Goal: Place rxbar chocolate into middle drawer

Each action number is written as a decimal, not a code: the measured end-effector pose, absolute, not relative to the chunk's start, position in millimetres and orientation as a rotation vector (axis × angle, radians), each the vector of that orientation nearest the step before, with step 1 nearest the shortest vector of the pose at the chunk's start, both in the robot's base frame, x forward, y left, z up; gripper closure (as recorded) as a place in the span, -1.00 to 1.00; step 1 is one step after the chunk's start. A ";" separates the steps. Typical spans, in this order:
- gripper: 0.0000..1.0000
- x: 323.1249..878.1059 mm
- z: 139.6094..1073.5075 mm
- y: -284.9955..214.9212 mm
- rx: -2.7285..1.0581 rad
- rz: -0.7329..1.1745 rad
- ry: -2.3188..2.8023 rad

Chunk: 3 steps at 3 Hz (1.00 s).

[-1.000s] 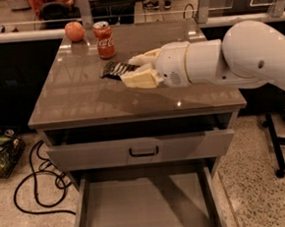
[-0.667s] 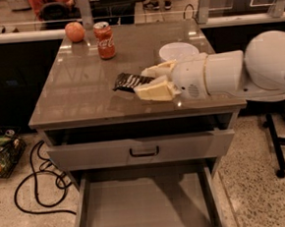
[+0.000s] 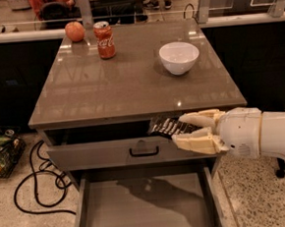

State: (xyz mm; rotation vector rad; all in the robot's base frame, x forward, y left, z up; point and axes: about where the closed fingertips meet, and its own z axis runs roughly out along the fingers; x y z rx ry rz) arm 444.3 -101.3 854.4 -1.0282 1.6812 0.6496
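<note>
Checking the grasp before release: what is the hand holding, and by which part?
The hand, beside the handled drawer, pinches the rxbar chocolate by its end nearest the wrist.

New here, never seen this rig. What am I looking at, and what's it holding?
It's a mobile robot with one arm. Its white two-finger gripper reaches in from the right, in front of the cabinet, shut on a black snack bar. One camera looks down at the cabinet's front; its mounting isn't recorded. On the tabletop: an apple, a red soda can, a white bowl. Below are a drawer with a black handle and, under it, a grey drawer pulled out.
</note>
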 end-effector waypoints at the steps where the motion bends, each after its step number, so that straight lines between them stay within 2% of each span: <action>1: 1.00 444.2 854.1 -101.4 -1.029 0.649 1.682; 3: 1.00 413.4 777.8 -139.2 -1.133 0.602 1.862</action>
